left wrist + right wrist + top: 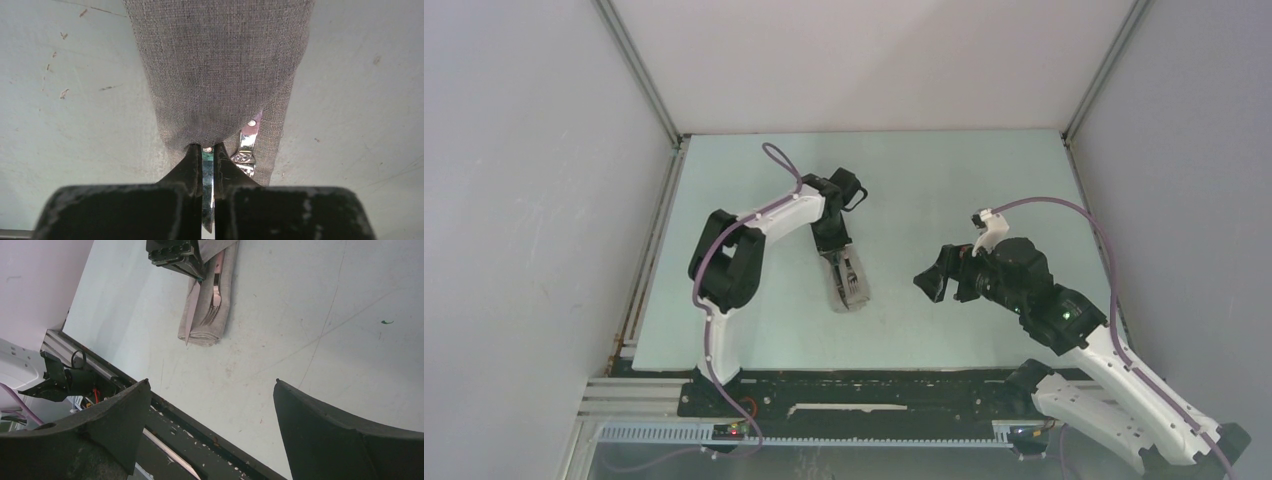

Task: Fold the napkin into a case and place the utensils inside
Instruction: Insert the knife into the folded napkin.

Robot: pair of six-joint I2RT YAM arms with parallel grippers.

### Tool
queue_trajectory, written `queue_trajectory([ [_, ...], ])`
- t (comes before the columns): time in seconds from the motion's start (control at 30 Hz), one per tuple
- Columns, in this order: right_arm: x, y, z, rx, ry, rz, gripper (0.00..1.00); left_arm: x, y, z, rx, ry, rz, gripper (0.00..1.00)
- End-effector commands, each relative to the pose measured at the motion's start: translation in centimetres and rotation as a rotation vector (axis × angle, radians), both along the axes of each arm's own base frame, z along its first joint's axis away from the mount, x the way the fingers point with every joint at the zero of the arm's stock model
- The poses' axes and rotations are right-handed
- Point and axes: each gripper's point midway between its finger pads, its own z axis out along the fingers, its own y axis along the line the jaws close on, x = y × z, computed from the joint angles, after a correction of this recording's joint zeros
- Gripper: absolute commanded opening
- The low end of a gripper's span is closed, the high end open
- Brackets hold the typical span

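Note:
The napkin lies folded into a narrow grey case (849, 297) on the pale green table, just ahead of my left gripper (833, 252). That gripper (207, 148) is shut on the silver handle of a knife (207, 175) at the case's (220, 65) far end. The knife's blade (191, 310) runs along the left edge of the case (229, 287). A silver fork (214, 300) rests on the cloth with its tines bare, and its handle (247, 145) passes under a flap. My right gripper (934, 282) hovers open to the right (211, 381), holding nothing.
A black base rail (874, 385) runs along the table's near edge, below the right gripper in its wrist view (200, 430). White walls enclose the table on three sides. An aluminium frame strip (649, 250) borders the left edge.

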Motion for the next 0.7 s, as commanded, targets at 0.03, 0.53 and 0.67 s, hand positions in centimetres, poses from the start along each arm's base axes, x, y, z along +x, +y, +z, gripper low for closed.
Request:
queue_trajectory([
  [0.03, 0.5, 0.2, 2.0, 0.028, -0.045, 0.002, 1.0, 2.0, 0.6, 0.5, 0.038, -0.068, 0.04, 0.0],
  [0.53, 0.5, 0.6, 1.9, 0.031, -0.038, 0.017, 1.0, -1.2, 0.4, 0.7, -0.01, -0.053, 0.04, 0.35],
  [0.67, 0.4, 0.7, 2.0, 0.037, -0.037, 0.024, 1.0, -3.1, 0.1, 0.7, -0.022, -0.054, 0.035, 0.37],
])
